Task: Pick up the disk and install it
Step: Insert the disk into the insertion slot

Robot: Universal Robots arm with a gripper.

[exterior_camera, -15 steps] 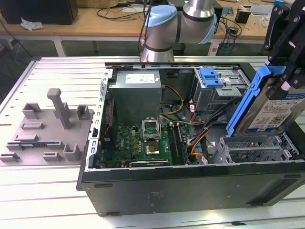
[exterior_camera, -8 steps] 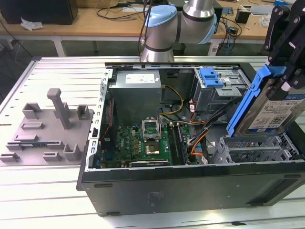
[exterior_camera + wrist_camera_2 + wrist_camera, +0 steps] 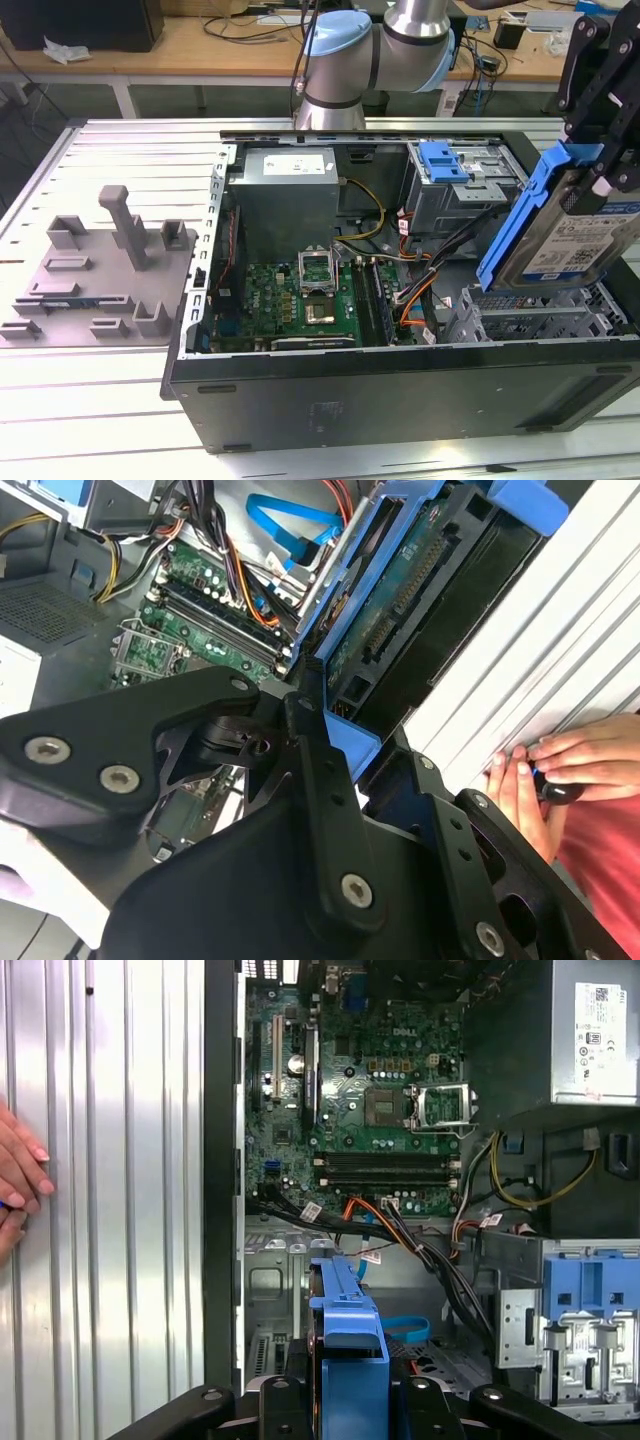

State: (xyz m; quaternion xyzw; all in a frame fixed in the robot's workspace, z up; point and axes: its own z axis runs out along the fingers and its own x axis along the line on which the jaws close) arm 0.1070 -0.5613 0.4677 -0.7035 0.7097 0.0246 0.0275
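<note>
Black pincer (image 3: 598, 168) grips disk (image 3: 570, 235) — over open case (image 3: 400, 390).

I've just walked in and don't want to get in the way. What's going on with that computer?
A robot arm's tool is shut on the disk and holds it tilted in the air above the open computer case, over the end at the exterior view's right. The disk is not yet seated inside the case. In the first wrist view, a person's hand rests on the slatted table beside the case.
</note>
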